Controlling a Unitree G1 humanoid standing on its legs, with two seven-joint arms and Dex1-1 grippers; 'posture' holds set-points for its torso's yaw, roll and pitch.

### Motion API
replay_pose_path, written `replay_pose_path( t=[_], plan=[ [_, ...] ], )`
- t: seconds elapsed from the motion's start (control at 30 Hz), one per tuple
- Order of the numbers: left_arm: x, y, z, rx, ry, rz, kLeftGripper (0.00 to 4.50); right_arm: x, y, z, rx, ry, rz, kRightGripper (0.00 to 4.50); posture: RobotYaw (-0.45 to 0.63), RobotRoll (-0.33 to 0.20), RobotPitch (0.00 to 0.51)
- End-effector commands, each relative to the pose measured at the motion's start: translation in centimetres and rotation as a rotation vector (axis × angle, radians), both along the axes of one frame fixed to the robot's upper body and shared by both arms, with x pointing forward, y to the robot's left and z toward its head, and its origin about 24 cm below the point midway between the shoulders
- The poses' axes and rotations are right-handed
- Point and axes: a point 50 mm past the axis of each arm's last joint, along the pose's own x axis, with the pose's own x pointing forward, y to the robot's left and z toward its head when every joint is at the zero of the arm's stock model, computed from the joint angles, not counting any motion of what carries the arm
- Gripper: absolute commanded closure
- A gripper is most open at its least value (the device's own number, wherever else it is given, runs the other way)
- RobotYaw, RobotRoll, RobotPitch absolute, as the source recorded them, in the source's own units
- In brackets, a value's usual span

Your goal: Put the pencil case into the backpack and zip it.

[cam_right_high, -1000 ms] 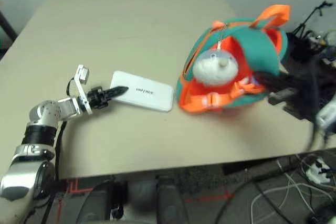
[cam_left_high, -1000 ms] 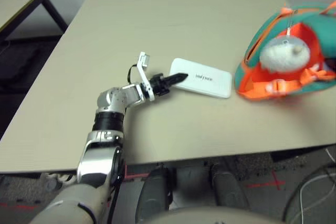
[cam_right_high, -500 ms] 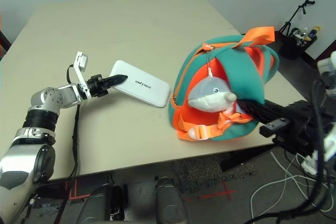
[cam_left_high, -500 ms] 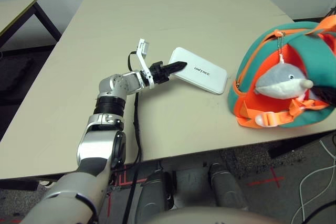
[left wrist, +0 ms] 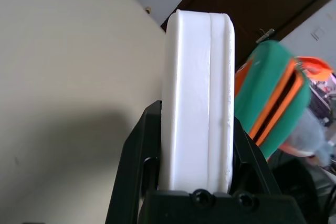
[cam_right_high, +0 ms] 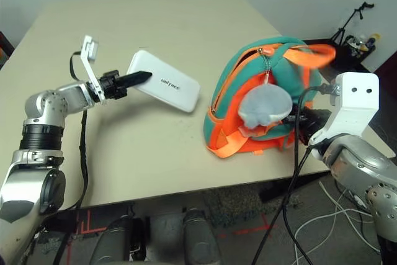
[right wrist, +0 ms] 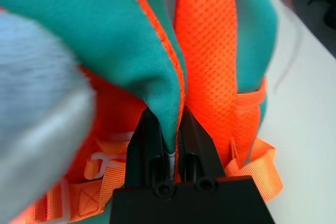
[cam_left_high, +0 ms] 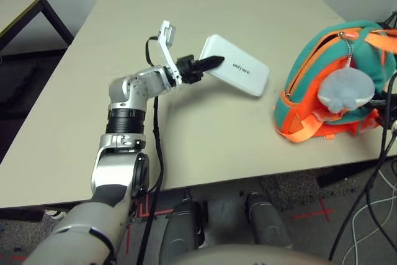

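My left gripper [cam_left_high: 209, 63] is shut on one short end of the white pencil case [cam_left_high: 237, 72] and holds it tilted just above the table, left of the backpack. In the left wrist view the case [left wrist: 197, 87] stands edge-on between the two black fingers [left wrist: 137, 156]. The orange and teal backpack [cam_right_high: 248, 79] stands at the table's right edge with its orange-edged zip opening facing the case. My right gripper [right wrist: 169, 129] is shut on a fold of the backpack's teal fabric [right wrist: 131, 51] at its right side.
A grey-white plush toy [cam_right_high: 265, 105] hangs on the backpack's front over orange straps [cam_right_high: 236, 144]. The beige table [cam_left_high: 205, 4] stretches out behind the case. Black cables [cam_right_high: 291, 203] hang off the right edge. A second table [cam_left_high: 18, 4] stands far left.
The left gripper has raised the pencil case off the table. The backpack has tipped and turned, the plush toy has swung, and my right arm has come into view beside it.
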Motion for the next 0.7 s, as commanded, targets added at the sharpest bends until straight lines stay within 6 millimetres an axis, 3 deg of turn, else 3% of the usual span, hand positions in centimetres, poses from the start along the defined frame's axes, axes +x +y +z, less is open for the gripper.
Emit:
replay_pose_path(
  t=[0.03, 0.23, 0.37, 0.57, 0.7],
  plan=[
    [-1.0, -0.2, 3.3, 0.006, -0.101, -0.076, 3.04, -0.6, -0.5, 0.5, -0.013, 0.031, 0.022, 4.42, -0.18, 0.0, 0.125],
    [-2.8, -1.2, 8.0, -0.014, -0.213, -0.188, 3.04, -2.3, -0.4, 4.3, -0.024, 0.011, 0.161, 4.42, -0.18, 0.0, 0.135],
    [-3.8, -2.1, 9.7, -0.048, -0.238, -0.26, 3.04, -4.0, -0.2, 6.7, -0.009, 0.011, 0.258, 4.42, -0.2, 0.0, 0.137],
    [-4.2, -3.0, 9.7, -0.052, -0.234, -0.3, 3.04, -4.6, 0.1, 7.2, -0.009, 0.016, 0.294, 4.42, -0.22, 0.0, 0.139],
    [-4.1, -3.5, 8.3, -0.03, -0.21, -0.302, 3.04, -4.9, 0.2, 7.1, -0.011, 0.011, 0.302, 4.42, -0.22, 0.0, 0.138]
  ],
)
